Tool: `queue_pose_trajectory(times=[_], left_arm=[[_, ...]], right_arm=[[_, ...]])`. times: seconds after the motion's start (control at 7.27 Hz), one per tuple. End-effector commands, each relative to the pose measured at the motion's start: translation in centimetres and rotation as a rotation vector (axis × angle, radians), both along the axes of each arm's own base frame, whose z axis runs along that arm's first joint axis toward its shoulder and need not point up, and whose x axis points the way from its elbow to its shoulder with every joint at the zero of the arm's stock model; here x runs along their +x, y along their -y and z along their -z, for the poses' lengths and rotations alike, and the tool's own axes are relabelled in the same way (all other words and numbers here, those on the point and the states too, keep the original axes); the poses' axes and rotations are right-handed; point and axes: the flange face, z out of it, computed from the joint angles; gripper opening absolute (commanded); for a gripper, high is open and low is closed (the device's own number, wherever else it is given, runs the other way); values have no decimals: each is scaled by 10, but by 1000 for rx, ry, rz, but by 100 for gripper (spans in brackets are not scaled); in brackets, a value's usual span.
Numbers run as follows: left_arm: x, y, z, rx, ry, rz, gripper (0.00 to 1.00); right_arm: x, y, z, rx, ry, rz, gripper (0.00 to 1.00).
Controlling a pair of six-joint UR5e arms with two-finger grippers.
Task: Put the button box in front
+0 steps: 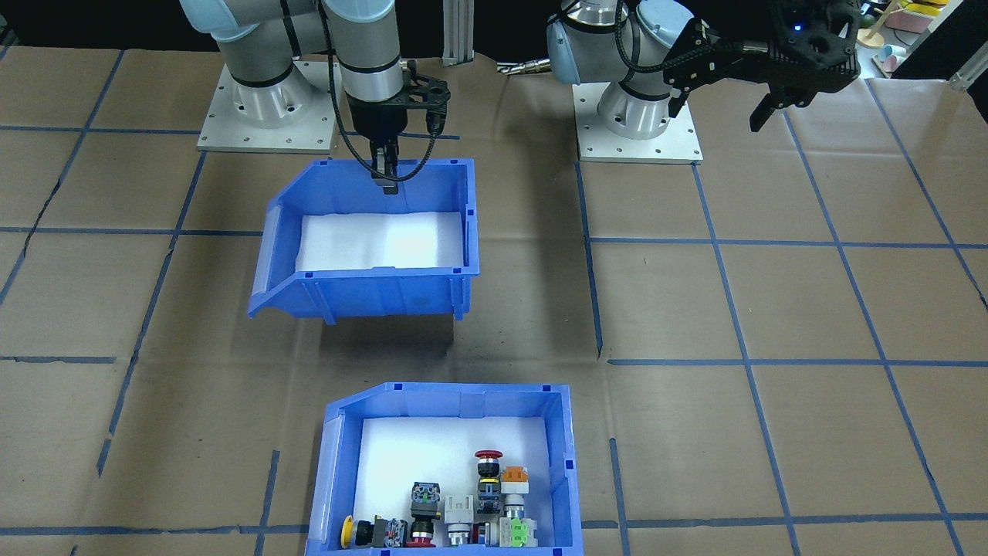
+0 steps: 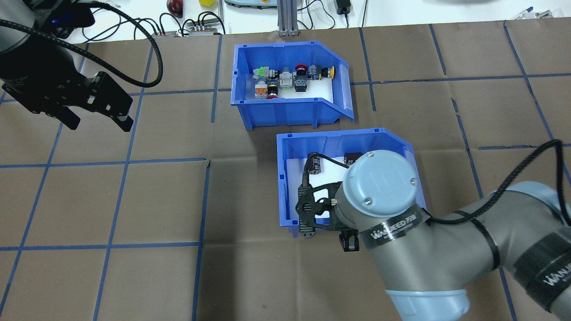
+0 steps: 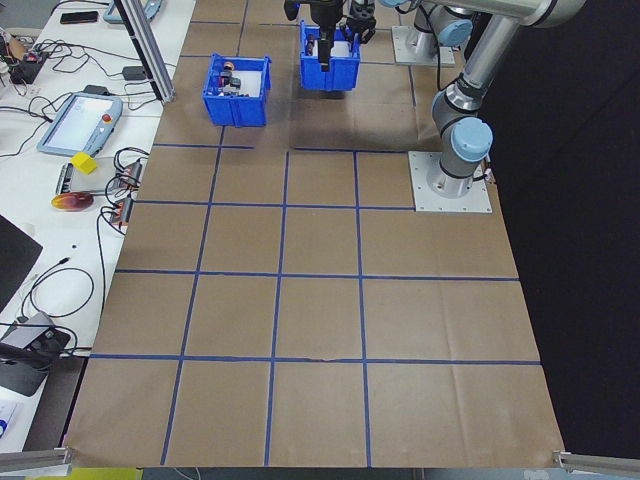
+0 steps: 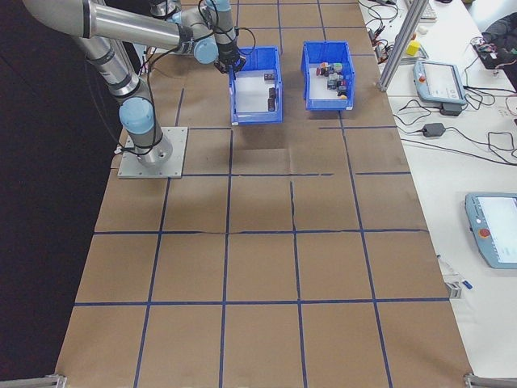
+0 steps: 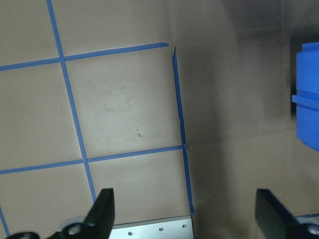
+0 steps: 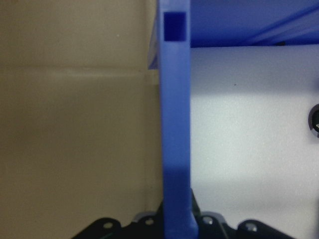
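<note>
The right gripper (image 1: 385,179) has its jaws clamped on the back wall of a blue bin (image 1: 363,289), the one with dark cylinders (image 2: 313,163) on its white floor, and that bin looks lifted off the tabletop (image 1: 772,309), a shadow spread under it in the front-facing view. The wrist view confirms the grip: the bin's blue rim runs straight down between the jaws, white floor on one side, brown paper on the other. The button box (image 2: 290,109) sits flat on the tabletop just beyond the held bin, on the side away from the robot, its sloped cut-away side toward the robot's right. Inside it the small push-buttons (image 2: 292,79) crowd along the far wall, a red mushroom-headed one (image 1: 488,457) among them, with orange, green and yellow pieces alongside. Over on the other side, the left gripper (image 2: 96,120) hangs above bare brown paper and blue tape lines, well apart from both bins, jaws spread wide with nothing between them.
</note>
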Motion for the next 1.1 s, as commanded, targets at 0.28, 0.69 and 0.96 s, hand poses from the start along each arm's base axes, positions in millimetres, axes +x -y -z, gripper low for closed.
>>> queue_pose_trajectory(times=[0.28,0.69,0.96], left_arm=[[2,-1,1,5,1,-5,99],[2,-1,1,7,0,-5,99],[2,-1,1,7,0,-5,99]], right_arm=[[42,-3,49,-11,-48,-12,14],[41,2,53,-16,-70,3,100],[40,16,31,-36,-62,20,100]])
